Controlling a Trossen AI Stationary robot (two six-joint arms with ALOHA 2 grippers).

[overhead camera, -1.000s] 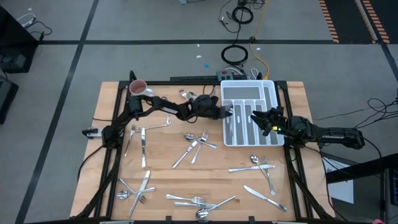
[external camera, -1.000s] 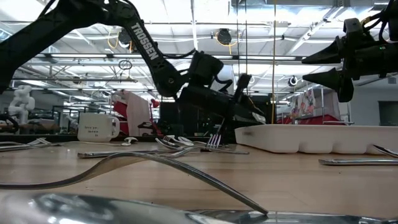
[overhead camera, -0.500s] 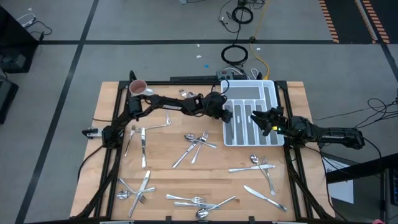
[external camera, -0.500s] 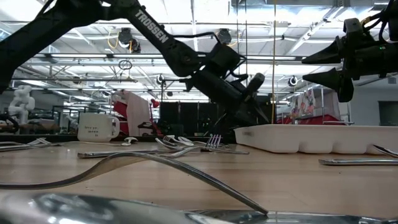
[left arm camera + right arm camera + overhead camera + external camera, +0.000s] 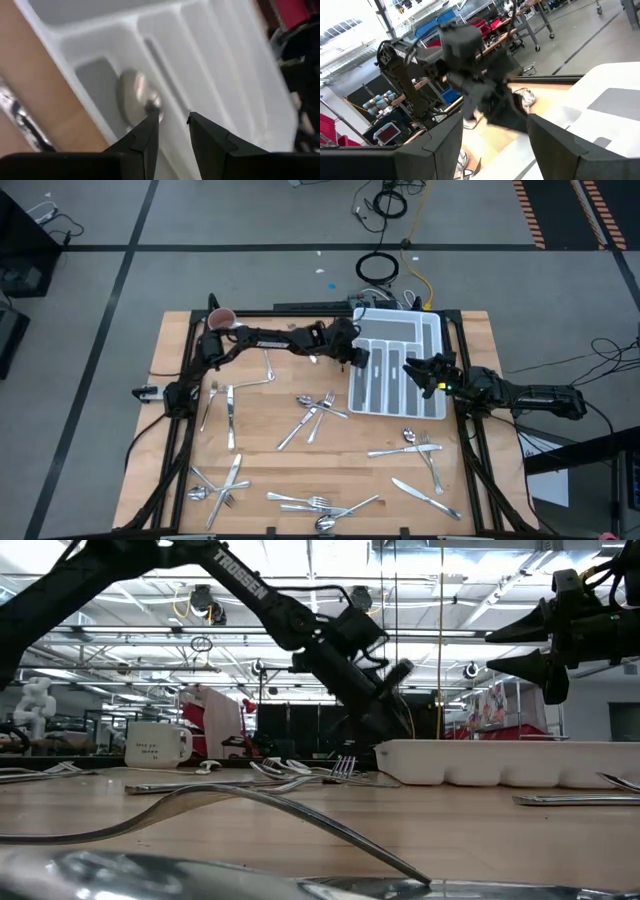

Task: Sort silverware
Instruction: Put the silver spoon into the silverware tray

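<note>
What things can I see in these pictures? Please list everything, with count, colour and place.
table: one, light wood, under everything.
cutlery tray: one, white, far right part of the table, lying slightly askew.
spoon: one, silver, lying in a tray compartment.
silverware: roughly twenty loose forks, spoons and knives, silver, scattered in clusters over the wood left of and in front of the tray.
mug: one, white with a pink inside, far left corner.
cables: several, black and yellow, on the grey floor behind the table.
left gripper: one, dark, open, over the tray's left edge, by the spoon.
right gripper: one, dark, open, over the tray's right side.
</note>
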